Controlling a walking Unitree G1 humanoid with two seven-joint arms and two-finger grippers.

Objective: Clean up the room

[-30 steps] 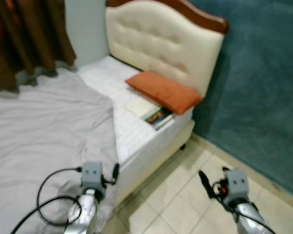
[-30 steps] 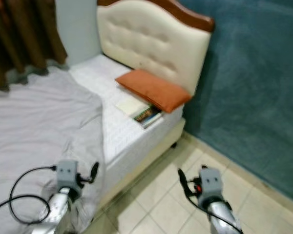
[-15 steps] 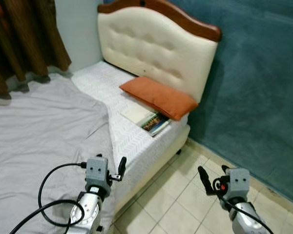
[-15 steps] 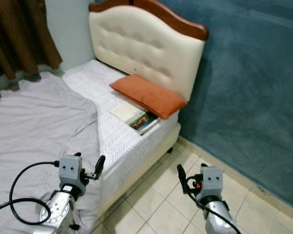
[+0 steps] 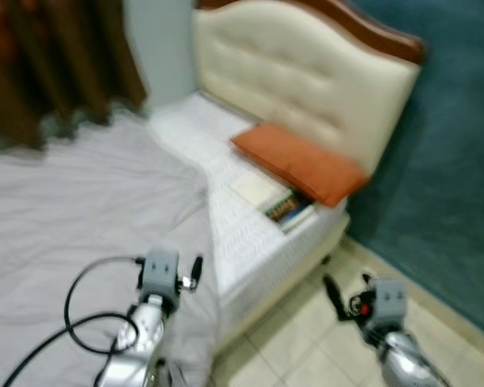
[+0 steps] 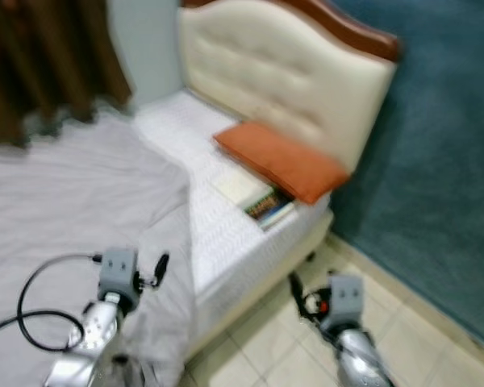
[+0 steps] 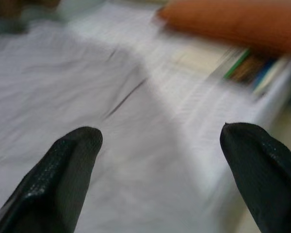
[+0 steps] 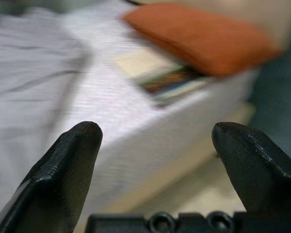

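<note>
A bed with a white mattress [image 5: 185,133] and a rumpled grey sheet [image 5: 73,210] stands before me. An orange pillow [image 5: 302,165] lies near the cream headboard [image 5: 306,68]. Books [image 5: 278,201] lie beside the pillow at the mattress edge. My left gripper [image 7: 160,165] is open, held low over the grey sheet near the bed's side. My right gripper [image 8: 155,170] is open too, held over the tiled floor and facing the books [image 8: 172,82] and pillow [image 8: 203,41].
A teal wall [image 5: 444,161] runs along the right. Brown curtains [image 5: 48,64] hang at the back left. Beige floor tiles [image 5: 306,339] lie between the bed and the wall. A black cable [image 5: 81,322] loops by the left arm.
The whole picture has shifted right and blurred, so the camera moved. Both grippers stay low and open, in much the same places.
</note>
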